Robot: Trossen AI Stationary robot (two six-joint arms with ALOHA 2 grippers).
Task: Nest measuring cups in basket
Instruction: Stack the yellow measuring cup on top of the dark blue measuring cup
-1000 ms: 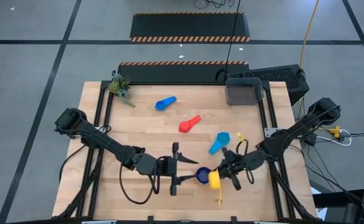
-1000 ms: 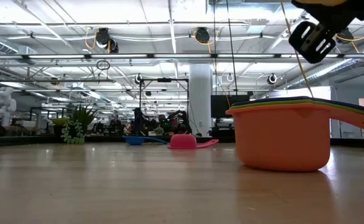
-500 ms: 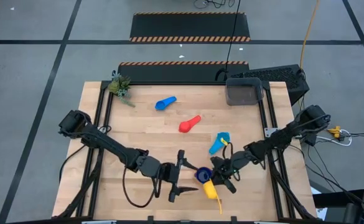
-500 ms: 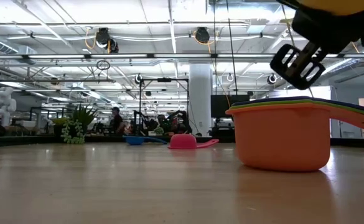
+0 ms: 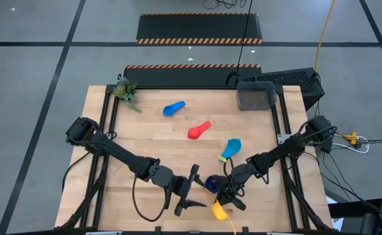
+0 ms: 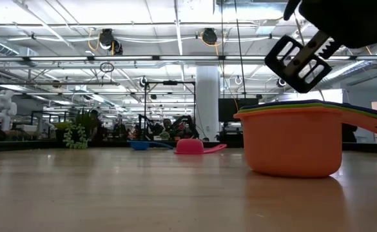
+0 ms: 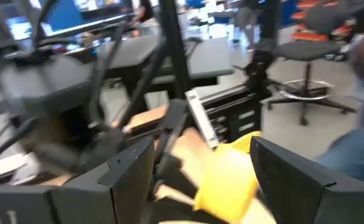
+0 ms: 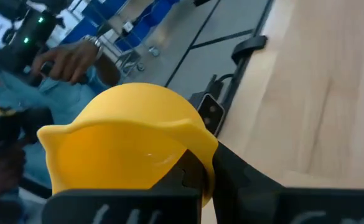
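Note:
My right gripper (image 5: pixel 224 199) is shut on a yellow measuring cup (image 5: pixel 219 211) near the table's near edge. The same cup fills the right wrist view (image 8: pixel 126 137). My left gripper (image 5: pixel 188 190) stands open just left of it, pointing level at the cup (image 7: pixel 228 180), which shows beyond its fingers. A nested stack of cups, navy on top (image 5: pixel 211 183) and orange outermost (image 6: pixel 294 145), rests on its base between the two grippers. Blue (image 5: pixel 173 108), red (image 5: pixel 199 130) and light blue (image 5: pixel 230 149) cups lie farther back. The dark grey basket (image 5: pixel 256 96) stands at the far right. My right gripper holds the yellow cup at the side of its bowl nearest the gripper (image 8: pixel 191 163), coming from the table's right and slanting slightly down. The gripper's own body hides how the fingers meet it. The cup sits beyond the fingers, off the table.
A small green plant (image 5: pixel 127 90) stands at the far left corner. A black keyboard (image 5: pixel 288 79) lies behind the basket. Bare wood lies along the table's left half. A person's hand (image 8: pixel 76 59) shows in the room beyond the near edge.
My right gripper has carried the yellow cup down and toward the table's near edge, past the stack, turning as it went. My left gripper has shifted a little toward the near edge and right, and has turned toward the cup.

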